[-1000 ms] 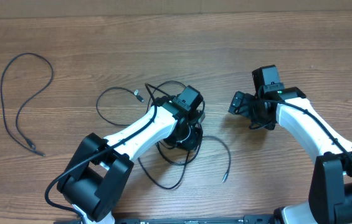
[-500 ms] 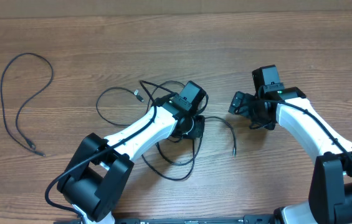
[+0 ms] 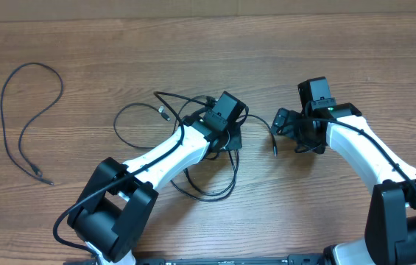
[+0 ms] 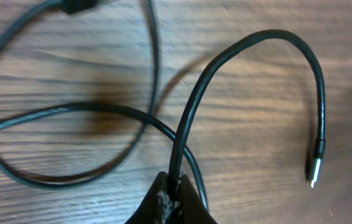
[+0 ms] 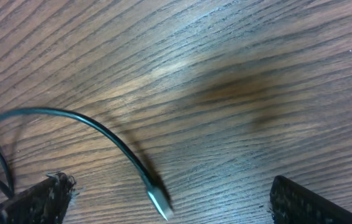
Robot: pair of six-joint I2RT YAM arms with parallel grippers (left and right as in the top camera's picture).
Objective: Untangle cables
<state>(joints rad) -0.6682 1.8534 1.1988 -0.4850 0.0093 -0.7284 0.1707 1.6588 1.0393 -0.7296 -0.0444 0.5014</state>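
Pinching one strand low between its closed fingers, the left gripper (image 4: 174, 199) holds a black cable (image 4: 250, 43) at the right edge of the tangle. From the grip the strand rises in a stiff arch and curves down to its free plug end (image 4: 316, 163), which hangs just above the wooden table (image 3: 119, 44). Holding near the middle of the strand rather than at the tip leaves the plug free, so that it can be offered to the other arm. The right gripper (image 5: 169, 186) waits beside it with its jaws spread wide and nothing between them; the plug tip hangs just outside the gap without touching either finger. This reads as a handover, or a second grip, being set up. The remaining cables (image 3: 206, 193) lie in overlapping loops under and around the left arm, near the centre of the table. Whether the held strand is already clear of those loops is uncertain, since one loop crosses close behind it in the left wrist view. A single cable (image 3: 4, 110) lies alone, well apart at the far left, apparently already sorted out.
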